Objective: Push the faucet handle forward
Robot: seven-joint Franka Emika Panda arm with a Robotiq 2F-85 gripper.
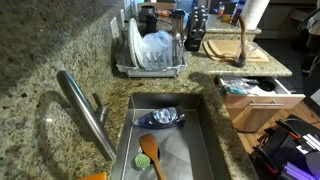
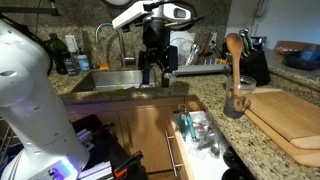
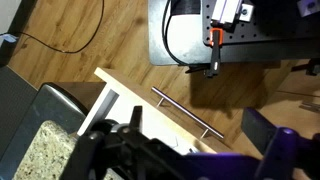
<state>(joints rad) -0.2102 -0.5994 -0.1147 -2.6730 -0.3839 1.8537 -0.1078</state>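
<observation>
The faucet handle (image 1: 99, 104) is a short thin silver lever standing beside the thick tubular spout (image 1: 84, 108) at the left of the sink, seen in an exterior view. The arched faucet (image 2: 106, 40) also shows behind the sink, with the small handle beside its upright stem. My gripper (image 2: 156, 70) hangs open and empty near the open drawer, to the right of the faucet and apart from it. In the wrist view the open jaws (image 3: 195, 135) frame the wooden floor and a drawer front far below.
The steel sink (image 1: 205, 130) holds a blue object (image 1: 163, 117), a wooden spatula (image 1: 153, 150) and a green tool. A dish rack (image 1: 150, 55) stands behind it. An open drawer (image 2: 195, 135) juts out below the counter. A cutting board (image 2: 290, 115) and a utensil jar (image 2: 236, 95) are on the counter.
</observation>
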